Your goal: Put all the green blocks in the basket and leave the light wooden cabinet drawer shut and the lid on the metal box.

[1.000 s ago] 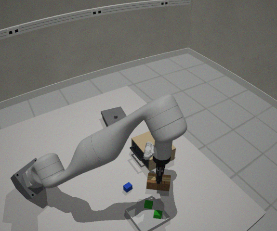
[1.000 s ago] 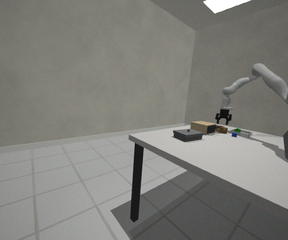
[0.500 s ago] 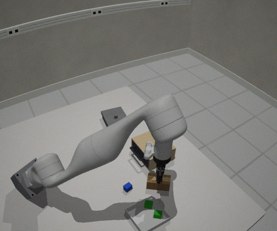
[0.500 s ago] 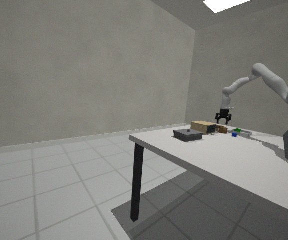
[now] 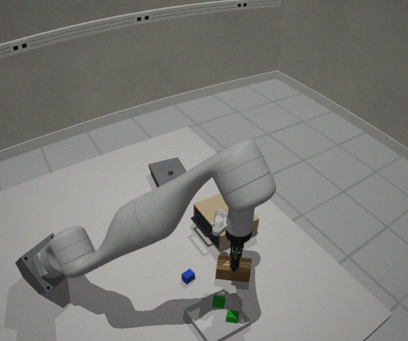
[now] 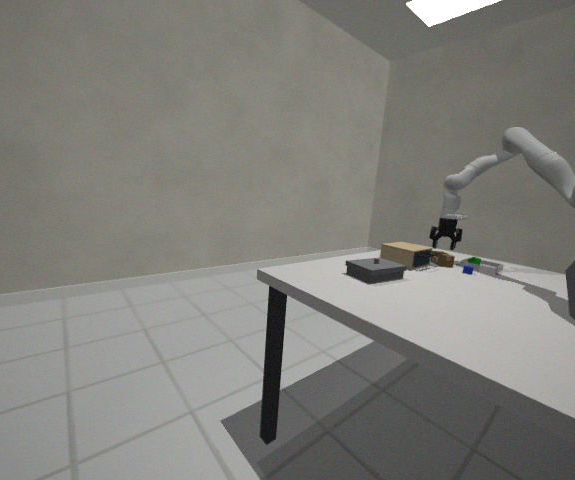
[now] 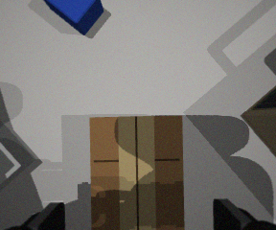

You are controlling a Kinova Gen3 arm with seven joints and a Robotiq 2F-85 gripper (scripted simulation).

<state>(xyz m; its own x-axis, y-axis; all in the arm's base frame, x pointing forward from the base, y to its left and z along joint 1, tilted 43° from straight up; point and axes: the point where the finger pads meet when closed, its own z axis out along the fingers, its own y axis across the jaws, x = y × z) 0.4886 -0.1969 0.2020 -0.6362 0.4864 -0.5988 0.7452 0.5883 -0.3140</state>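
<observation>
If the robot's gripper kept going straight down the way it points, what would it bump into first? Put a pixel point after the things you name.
Most likely the brown box (image 5: 233, 274) (image 6: 443, 259) (image 7: 169, 144), which lies beneath the open gripper (image 5: 234, 269) (image 6: 444, 246) (image 7: 139, 216); how far below is hard to judge.

Basket (image 5: 193, 325) (image 6: 490, 270) grey, two blocks in it green (image 5: 218, 301) (image 5: 232, 316). Loose block (image 5: 188, 275) (image 6: 467, 269) (image 7: 76, 11) blue. Carton (image 5: 233, 273) (image 6: 445, 259) (image 7: 104, 144) brown, tan band, dark seam lines. Counter (image 5: 130, 293) (image 6: 432, 304) (image 7: 152, 72) off-white.
</observation>
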